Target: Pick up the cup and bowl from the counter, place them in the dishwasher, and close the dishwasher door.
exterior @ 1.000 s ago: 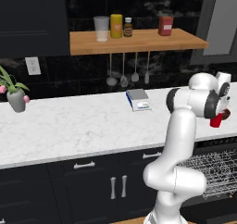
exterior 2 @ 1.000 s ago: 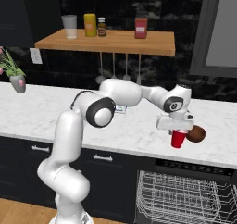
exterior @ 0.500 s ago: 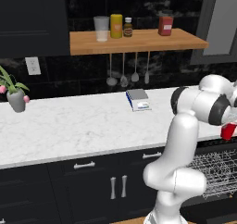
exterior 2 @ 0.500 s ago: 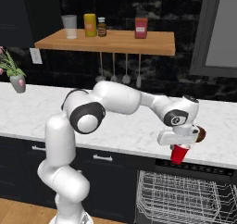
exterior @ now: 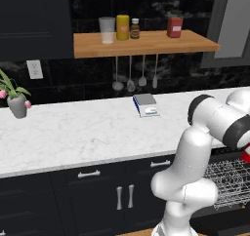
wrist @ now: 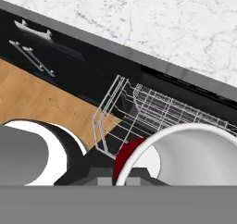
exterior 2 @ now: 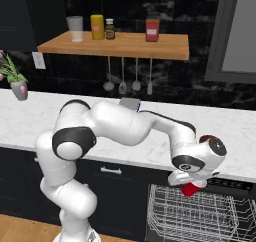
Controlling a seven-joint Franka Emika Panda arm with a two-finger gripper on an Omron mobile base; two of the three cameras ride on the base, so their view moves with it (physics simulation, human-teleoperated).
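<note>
Cup [wrist: 185,156], red outside and white inside, sits right at the hand camera, its rim up close and its mouth showing nothing inside. The gripper [exterior 2: 192,186] appears to be clenched on it, though the fingers themselves are hidden behind the wrist and the cup body, so the hold is a judgement. From the right base camera a red patch of the cup peeks out under the hand, just above the back edge of the wire rack [exterior 2: 200,213].

Risk from here: the cup hangs over the rack's edge, not its middle. Lowered as it is, it could strike the rim wires, tip and roll onto the wooden floor [wrist: 41,102]. A loose grip would end the same way.

Beyond it, the dishwasher [wrist: 194,107] stands open under the tabletop [exterior 2: 150,151], its rack pulled out and, as far as can be seen, holding no dishes. The dishwasher door cannot be made out. The bowl [exterior 2: 206,137] looks to be the small dark rim just behind the wrist, on the tabletop; a careless swing could knock it.
</note>
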